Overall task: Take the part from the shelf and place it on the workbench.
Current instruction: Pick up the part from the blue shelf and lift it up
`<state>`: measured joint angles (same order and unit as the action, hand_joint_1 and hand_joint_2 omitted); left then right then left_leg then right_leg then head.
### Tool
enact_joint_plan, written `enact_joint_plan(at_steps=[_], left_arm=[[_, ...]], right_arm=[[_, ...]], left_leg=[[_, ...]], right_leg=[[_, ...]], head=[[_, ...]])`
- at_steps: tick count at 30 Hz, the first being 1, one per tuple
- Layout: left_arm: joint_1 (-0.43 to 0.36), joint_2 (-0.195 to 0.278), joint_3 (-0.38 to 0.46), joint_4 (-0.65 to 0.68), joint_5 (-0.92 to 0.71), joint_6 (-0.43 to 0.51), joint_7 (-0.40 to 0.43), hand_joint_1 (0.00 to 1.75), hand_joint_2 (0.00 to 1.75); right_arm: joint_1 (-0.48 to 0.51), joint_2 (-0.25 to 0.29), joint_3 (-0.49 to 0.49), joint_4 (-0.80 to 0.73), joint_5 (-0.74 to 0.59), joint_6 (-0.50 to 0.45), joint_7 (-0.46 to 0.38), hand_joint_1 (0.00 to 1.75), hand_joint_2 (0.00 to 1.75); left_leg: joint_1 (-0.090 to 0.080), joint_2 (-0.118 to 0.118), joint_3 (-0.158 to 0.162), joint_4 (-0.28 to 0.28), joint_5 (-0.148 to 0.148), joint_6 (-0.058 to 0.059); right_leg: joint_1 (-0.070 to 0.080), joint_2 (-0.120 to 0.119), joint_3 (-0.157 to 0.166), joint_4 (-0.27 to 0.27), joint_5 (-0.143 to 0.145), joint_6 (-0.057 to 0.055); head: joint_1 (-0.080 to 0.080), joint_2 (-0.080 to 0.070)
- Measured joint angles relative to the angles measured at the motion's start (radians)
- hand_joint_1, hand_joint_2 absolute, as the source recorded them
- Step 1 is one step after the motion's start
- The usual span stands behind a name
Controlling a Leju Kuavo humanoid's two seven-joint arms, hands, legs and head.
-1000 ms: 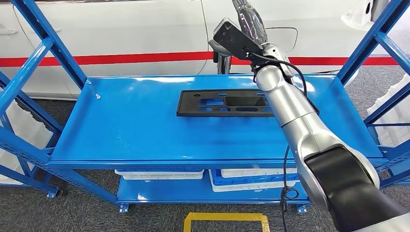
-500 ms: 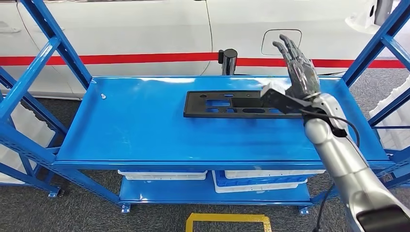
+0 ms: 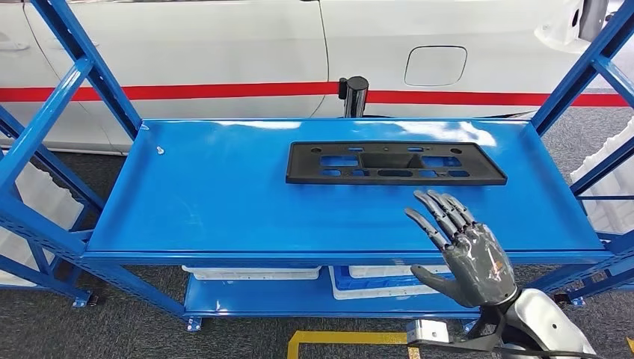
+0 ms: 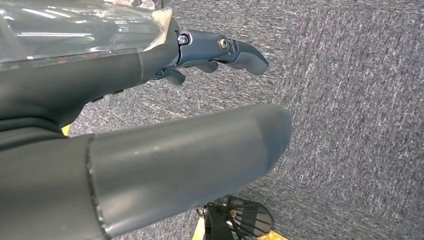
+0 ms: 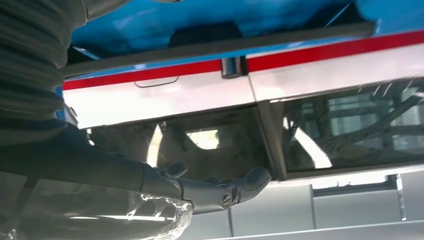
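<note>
Bright even light; glare on shelf (image 3: 224,123) (wrist views blurred).

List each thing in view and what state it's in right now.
Black part: lying flat on the blue shelf, not held.
Right robot hand: fingers spread, holding nothing, in front of the shelf edge.
Left robot hand: hanging over grey carpet, holding nothing.
White bins: on the lower shelf.

You see the part (image 3: 395,163) lying flat on the bench (image 3: 224,202), right of centre toward its far edge; your right hand (image 3: 465,250) hovers nearer, over the front edge.
</note>
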<state>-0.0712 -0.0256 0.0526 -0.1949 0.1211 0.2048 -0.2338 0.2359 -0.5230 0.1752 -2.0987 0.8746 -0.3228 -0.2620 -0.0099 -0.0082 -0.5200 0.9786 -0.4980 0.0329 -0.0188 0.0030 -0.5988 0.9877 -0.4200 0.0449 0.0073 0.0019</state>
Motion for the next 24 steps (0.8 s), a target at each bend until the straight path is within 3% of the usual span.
enact_joint_plan(at_steps=[6, 12, 24], left_arm=[[-0.002, -0.006, 0.003, 0.000, -0.013, 0.007, 0.001, 0.00, 0.00], [-0.027, -0.018, -0.005, -0.001, -0.055, 0.008, 0.023, 0.00, 0.00], [-0.062, -0.037, -0.027, -0.001, -0.095, 0.006, 0.054, 0.00, 0.00]], right_arm=[[-0.039, 0.017, 0.080, 0.004, 0.085, 0.035, 0.032, 0.00, 1.75], [-0.133, 0.090, 0.192, 0.073, 0.211, 0.039, 0.121, 0.00, 1.75], [-0.237, 0.206, 0.282, 0.180, 0.252, 0.040, 0.177, 0.00, 1.75]], left_leg=[[-0.002, 0.001, 0.004, 0.000, 0.000, 0.001], [-0.002, 0.000, 0.006, 0.000, 0.001, 0.002], [-0.002, 0.001, 0.006, 0.000, 0.001, 0.002]], right_leg=[[0.000, 0.000, 0.005, 0.000, 0.000, 0.000], [0.000, 0.000, 0.006, 0.000, 0.000, 0.000], [0.000, 0.000, 0.006, 0.000, 0.000, 0.000]], head=[[0.000, 0.000], [0.000, 0.000], [0.000, 0.000]])
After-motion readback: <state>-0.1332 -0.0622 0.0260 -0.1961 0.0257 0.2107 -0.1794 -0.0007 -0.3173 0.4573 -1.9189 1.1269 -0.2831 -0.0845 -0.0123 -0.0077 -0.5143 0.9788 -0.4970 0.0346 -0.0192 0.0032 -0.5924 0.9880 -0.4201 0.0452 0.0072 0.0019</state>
